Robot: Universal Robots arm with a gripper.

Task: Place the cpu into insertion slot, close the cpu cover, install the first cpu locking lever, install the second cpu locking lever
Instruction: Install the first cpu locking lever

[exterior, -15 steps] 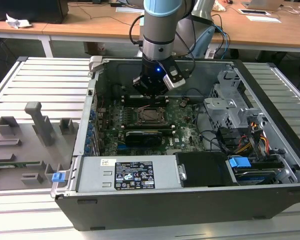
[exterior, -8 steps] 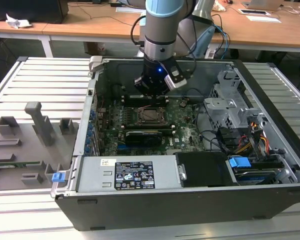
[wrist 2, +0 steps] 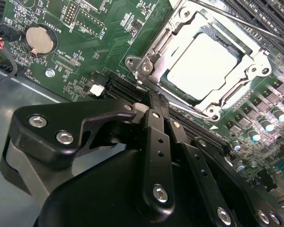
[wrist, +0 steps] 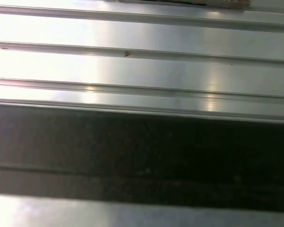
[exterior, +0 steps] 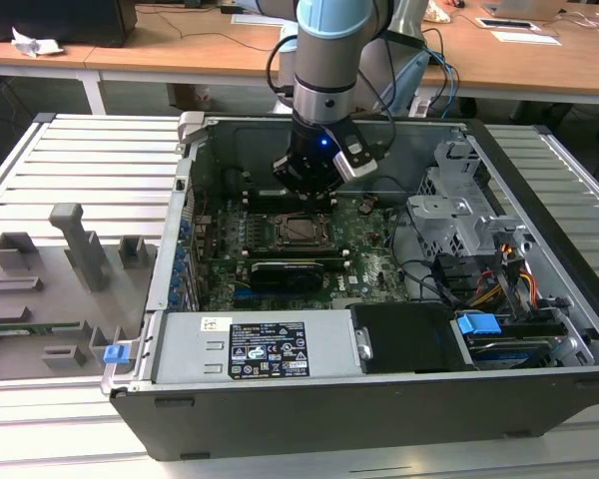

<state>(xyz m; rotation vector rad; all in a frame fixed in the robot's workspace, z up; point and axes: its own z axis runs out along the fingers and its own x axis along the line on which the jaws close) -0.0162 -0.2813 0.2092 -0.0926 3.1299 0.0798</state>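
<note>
Your open computer case (exterior: 180, 299) sits on the slatted table (exterior: 80, 170). Inside, on the green motherboard (wrist 2: 85, 52), the cpu cover (wrist 2: 154, 49) lies closed over the cpu (wrist 2: 203, 64) — seated in its socket. Your gripper (wrist 2: 154, 101) hovers just beside it, fingers pressed together, empty.

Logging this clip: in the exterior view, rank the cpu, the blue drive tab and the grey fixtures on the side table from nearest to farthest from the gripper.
1. cpu: in its socket, just below the gripper.
2. blue drive tab: toward the exterior view's right, near the case front.
3. grey fixtures: outside the case, on the table at the exterior view's left.
</note>
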